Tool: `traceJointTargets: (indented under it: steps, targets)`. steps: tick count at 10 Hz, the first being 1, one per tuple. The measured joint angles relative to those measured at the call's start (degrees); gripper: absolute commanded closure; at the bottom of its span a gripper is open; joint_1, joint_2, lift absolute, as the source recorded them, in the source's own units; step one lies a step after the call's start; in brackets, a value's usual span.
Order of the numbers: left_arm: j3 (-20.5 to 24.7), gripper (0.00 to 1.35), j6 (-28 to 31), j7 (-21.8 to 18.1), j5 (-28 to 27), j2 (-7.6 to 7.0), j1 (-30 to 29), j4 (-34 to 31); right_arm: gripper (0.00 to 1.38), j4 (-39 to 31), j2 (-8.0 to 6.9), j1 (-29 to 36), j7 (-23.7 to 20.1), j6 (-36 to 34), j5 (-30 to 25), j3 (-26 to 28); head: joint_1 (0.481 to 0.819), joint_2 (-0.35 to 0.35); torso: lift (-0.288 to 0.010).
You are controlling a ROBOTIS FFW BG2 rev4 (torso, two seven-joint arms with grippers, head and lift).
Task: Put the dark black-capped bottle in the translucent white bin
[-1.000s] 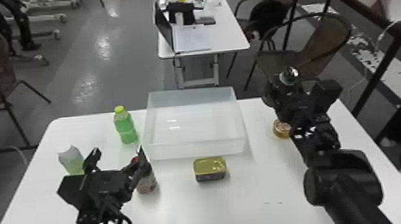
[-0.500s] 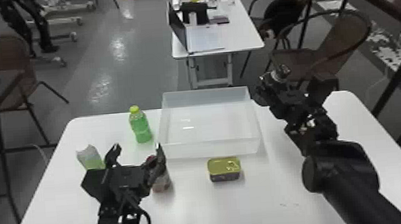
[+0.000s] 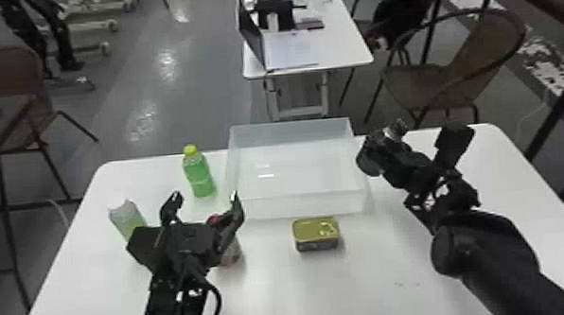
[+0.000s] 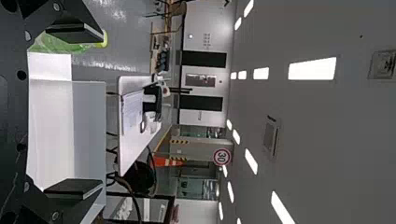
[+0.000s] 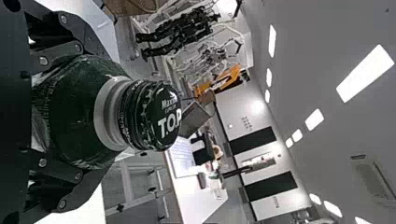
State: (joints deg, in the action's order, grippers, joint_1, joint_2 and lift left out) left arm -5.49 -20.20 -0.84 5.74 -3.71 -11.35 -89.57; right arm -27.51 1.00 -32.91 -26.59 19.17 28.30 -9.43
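The dark green, black-capped bottle point(image 5: 77, 116) was clamped between the black fingers of the right gripper point(image 3: 382, 150) — just beside the right wall of the translucent white rectangular bin point(image 3: 303, 206). The left gripper point(image 3: 206, 199) — above the white table point(image 3: 374, 276) — had its fingers wide apart

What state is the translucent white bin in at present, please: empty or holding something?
Empty. In the head view, the floor of the bin is bare, and the dark black-capped bottle is held in the right gripper.
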Motion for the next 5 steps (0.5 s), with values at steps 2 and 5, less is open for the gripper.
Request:
traceJointTargets:
  steps: [2,5]
  targets:
    - [0.26,0.2,-0.21,-1.5,-0.24,1.1,0.93,0.97,0.58,2.65,0.55,-1.1,-1.4,-0.96,1.33,-0.03,0.695,0.036,-0.017]
    - [1.53,0.2,-0.28,-4.5,-1.38,3.41,1.9,2.23,0.58,3.53,0.58,-2.75,-1.45,-1.99,2.19,-2.55,0.695,0.035,-0.017]
